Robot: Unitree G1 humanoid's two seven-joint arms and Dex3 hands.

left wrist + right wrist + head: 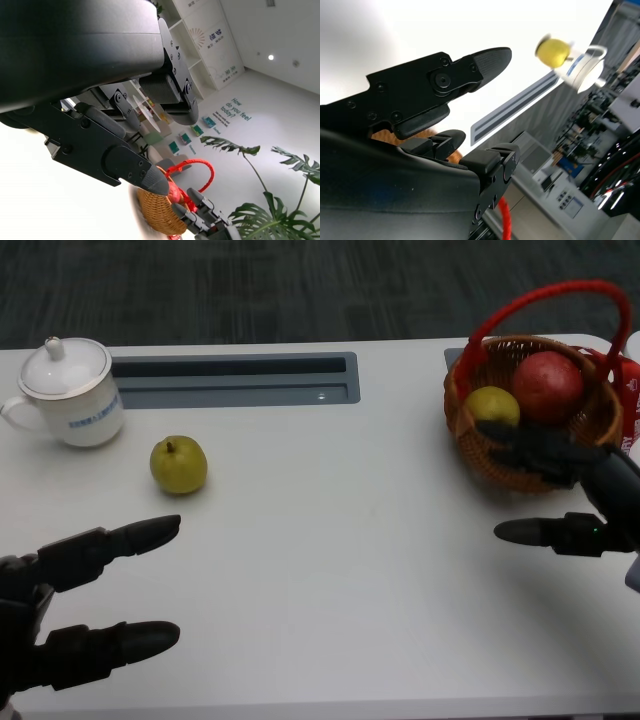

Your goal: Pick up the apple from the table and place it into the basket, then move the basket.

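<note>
Your right hand (560, 495) sits against the near side of the basket (470, 435), fingers spread and gripping nothing; a careless push could tip it and spill the red apple (547, 385) inside. Your left hand (85, 600) is open, fingers apart, near the green fruit (179, 464).

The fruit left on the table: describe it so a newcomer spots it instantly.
On the white table, look left to the lidded white cup. Just right of it, nearer the robot, sits a yellow-green fruit, alone on the tabletop; the other fruits are in the basket.
</note>
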